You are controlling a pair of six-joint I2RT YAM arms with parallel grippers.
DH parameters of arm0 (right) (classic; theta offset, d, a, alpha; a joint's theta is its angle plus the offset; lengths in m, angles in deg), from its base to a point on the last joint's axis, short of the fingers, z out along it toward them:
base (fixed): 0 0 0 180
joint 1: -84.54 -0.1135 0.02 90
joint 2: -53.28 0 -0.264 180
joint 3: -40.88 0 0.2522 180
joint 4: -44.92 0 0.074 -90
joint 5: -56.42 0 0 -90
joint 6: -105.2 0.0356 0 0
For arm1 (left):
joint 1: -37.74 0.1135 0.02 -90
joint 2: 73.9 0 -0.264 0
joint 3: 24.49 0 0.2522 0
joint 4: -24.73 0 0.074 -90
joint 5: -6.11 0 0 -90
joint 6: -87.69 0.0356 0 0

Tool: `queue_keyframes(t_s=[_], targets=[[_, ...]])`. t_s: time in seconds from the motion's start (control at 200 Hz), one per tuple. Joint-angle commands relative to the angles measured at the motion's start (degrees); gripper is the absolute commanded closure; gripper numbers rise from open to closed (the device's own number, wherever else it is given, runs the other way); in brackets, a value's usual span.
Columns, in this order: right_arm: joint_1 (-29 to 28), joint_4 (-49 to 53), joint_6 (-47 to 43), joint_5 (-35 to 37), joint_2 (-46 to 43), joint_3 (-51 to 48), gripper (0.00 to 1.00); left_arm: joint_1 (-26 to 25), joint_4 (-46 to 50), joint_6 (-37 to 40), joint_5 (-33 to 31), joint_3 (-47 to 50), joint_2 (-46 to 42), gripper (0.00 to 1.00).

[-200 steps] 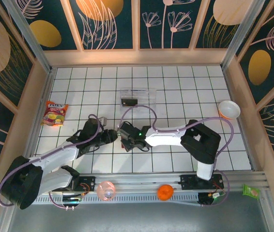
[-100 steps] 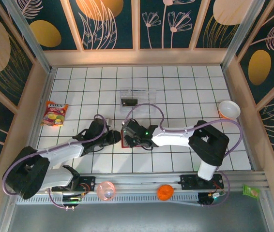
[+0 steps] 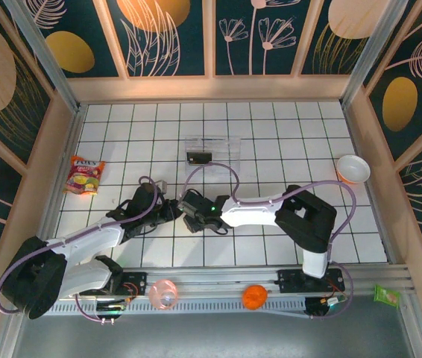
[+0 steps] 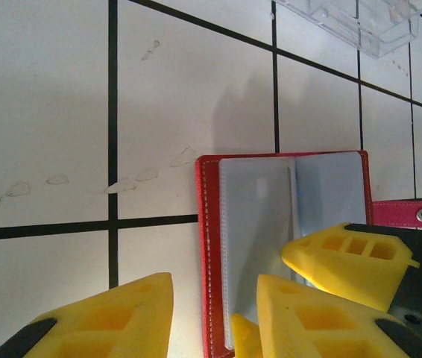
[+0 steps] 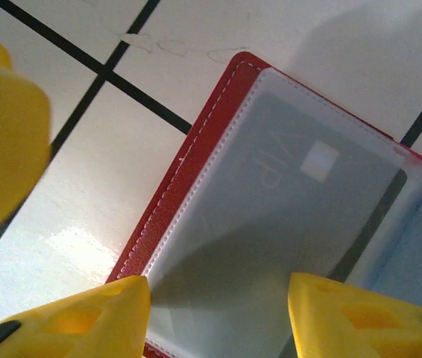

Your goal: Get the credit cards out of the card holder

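Bench (image 3: pixel 271 127): white tiles with black grid lines. Both arms reach in to a spot just left of its middle, and their heads are nearly touching there.

Clear tray (image 3: pixel 226 145): on the far side of that spot, apart from both arms. One dark card (image 3: pixel 198 157) lies in it.

Bowl (image 3: pixel 353 168) at the right edge, snack packet (image 3: pixel 84 175) at the left edge (both well apart from the arms).

Card holder (image 4: pixel 256 224): red, lying open and flat on the bench with its grey-blue pockets facing up, right under the two pincers. In the left wrist view its snap tab (image 4: pixel 408 214) sticks out to the right.

Left pincer (image 4: pixel 215 280): fingers apart, straddling the holder's red stitched edge. One finger is over bare tile, the other over the nearer pocket. Nothing is clamped; I cannot tell whether the finger presses on the pocket. A further yellow finger (image 4: pixel 353 257) comes in from the right over the other pocket.

Right pincer (image 5: pixel 218 283): fingers apart, low over a clear pocket, with nothing gripped between them.

Credit card (image 5: pixel 285 201): dark, sitting wholly inside that clear pocket, seen through the plastic. It has a pale square mark (image 5: pixel 319 160) near one end.
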Motion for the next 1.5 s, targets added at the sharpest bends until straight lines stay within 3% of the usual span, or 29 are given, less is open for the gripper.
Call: queue_keyframes(t_s=[0.0, 0.12, 0.405, 0.661, 0.931, 1.091, 1.261, 1.491], targets=[[-0.3, 2.7, 0.9, 0.9, 0.8, -0.7, 0.61, 0.3, -0.8, 1.1, 2.0, 0.3, 1.2, 0.71], [-0.1, 0.8, 1.6, -0.1, -0.3, -1.7, 0.74, 0.2, -2.8, 1.1, 4.2, 0.1, 2.9, 0.76], [1.4, -6.7, 3.8, -4.1, -4.2, -6.1, 0.87, -0.6, -6.8, 0.8, 6.0, -1.0, 8.6, 0.87], [1.8, -9.7, 5.5, -5.2, -4.8, -7.7, 0.92, -1.7, -11.7, -0.3, 7.6, -1.4, 13.3, 0.9], [1.9, -10.6, 6.9, -5.5, -4.8, -8.0, 0.93, -2.1, -12.1, -1.1, 7.0, -1.7, 16.9, 1.0], [1.8, -9.8, 8.4, -3.3, -5.8, -8.7, 0.89, -2.1, -10.2, -0.7, 7.3, -0.7, 19.0, 1.0], [1.9, -4.1, 11.4, 4.6, -7.2, -8.8, 0.7, -2.1, -10.0, -0.5, 8.0, 0.6, 18.9, 1.0], [1.8, 0.1, 14.8, 10.0, -12.0, -12.1, 0.58, -2.1, -11.1, -1.0, 8.3, 1.3, 18.0, 1.0]])
